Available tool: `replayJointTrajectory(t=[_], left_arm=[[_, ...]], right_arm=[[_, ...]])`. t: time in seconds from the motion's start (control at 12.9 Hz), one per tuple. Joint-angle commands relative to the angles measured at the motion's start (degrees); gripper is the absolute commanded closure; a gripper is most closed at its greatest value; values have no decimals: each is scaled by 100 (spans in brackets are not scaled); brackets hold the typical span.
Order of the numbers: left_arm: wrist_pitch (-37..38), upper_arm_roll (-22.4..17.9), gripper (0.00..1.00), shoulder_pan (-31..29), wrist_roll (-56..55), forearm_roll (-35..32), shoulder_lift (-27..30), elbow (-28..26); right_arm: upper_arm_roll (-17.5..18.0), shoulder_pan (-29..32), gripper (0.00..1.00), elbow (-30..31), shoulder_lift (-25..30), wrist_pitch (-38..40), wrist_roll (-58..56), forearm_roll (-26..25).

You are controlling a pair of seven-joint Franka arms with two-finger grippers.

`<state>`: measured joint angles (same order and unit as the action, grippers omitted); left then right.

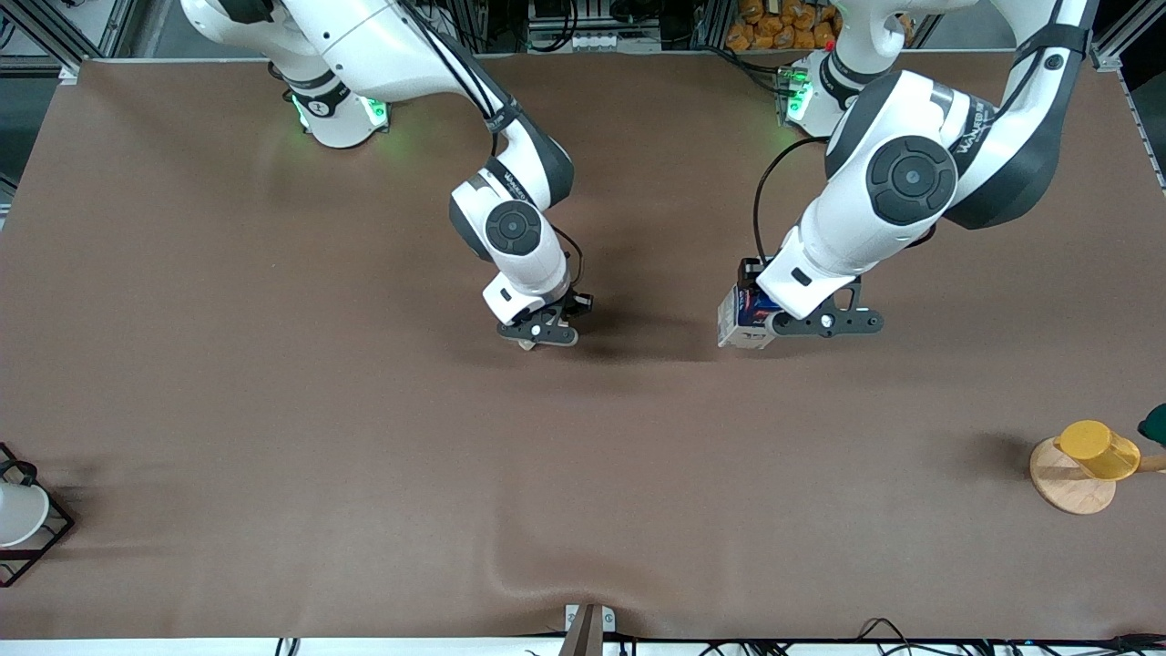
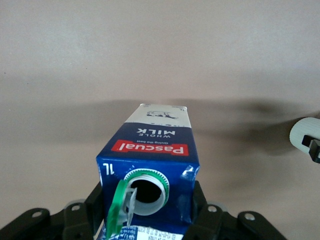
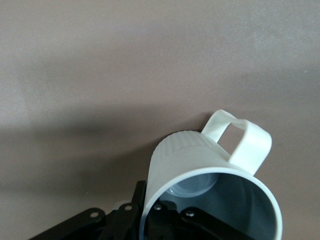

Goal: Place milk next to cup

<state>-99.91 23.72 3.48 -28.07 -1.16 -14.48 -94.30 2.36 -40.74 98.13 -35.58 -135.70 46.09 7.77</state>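
Gripping the milk point(image 1: 740, 319) upright right of centre frame, the left gripper point(image 1: 761, 319) hides its open cap, seen only in its wrist view; the right gripper point(image 1: 539, 330), at frame centre, clamps the cup point(image 3: 210, 175).

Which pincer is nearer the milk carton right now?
Left. The left pincer is shut on the milk carton, gripping it near the cap. The right pincer holds the cup over the table middle, apart from the carton.
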Motion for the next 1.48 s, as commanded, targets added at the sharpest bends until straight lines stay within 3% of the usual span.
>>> replayJointTrajectory(t=[0.0,0.16,0.31,0.7,0.78,0.85,1.01,1.09,1.17,1.4], left_arm=[[147,10,31,-14,-103,-42,77,52],[156,10,31,-14,-304,-51,86,52],[174,10,31,21,-375,-51,104,52],[191,10,31,21,-384,-60,112,52],[191,10,31,21,-384,-68,112,52],[191,10,31,13,-393,-77,112,52],[200,10,31,-5,-393,-86,112,52],[244,10,31,-5,-393,-86,112,52],[253,19,31,21,-401,-77,121,60],[262,54,31,74,-673,-42,147,69]], right_arm=[[-78,-57,100,-75,-89,35,-3,23],[-104,-57,100,-127,-28,235,-12,5],[-96,-57,100,-407,-28,936,58,-414],[-96,-66,100,-392,-80,756,313,-469],[-87,-49,94,-409,-98,721,313,-452],[-87,-22,63,-418,-107,694,322,-426],[-87,13,31,-427,-63,729,313,-417],[-87,13,21,-435,-28,747,296,-417],[-87,4,0,-462,42,773,278,-417],[-104,66,0,-549,682,1579,199,-460]])
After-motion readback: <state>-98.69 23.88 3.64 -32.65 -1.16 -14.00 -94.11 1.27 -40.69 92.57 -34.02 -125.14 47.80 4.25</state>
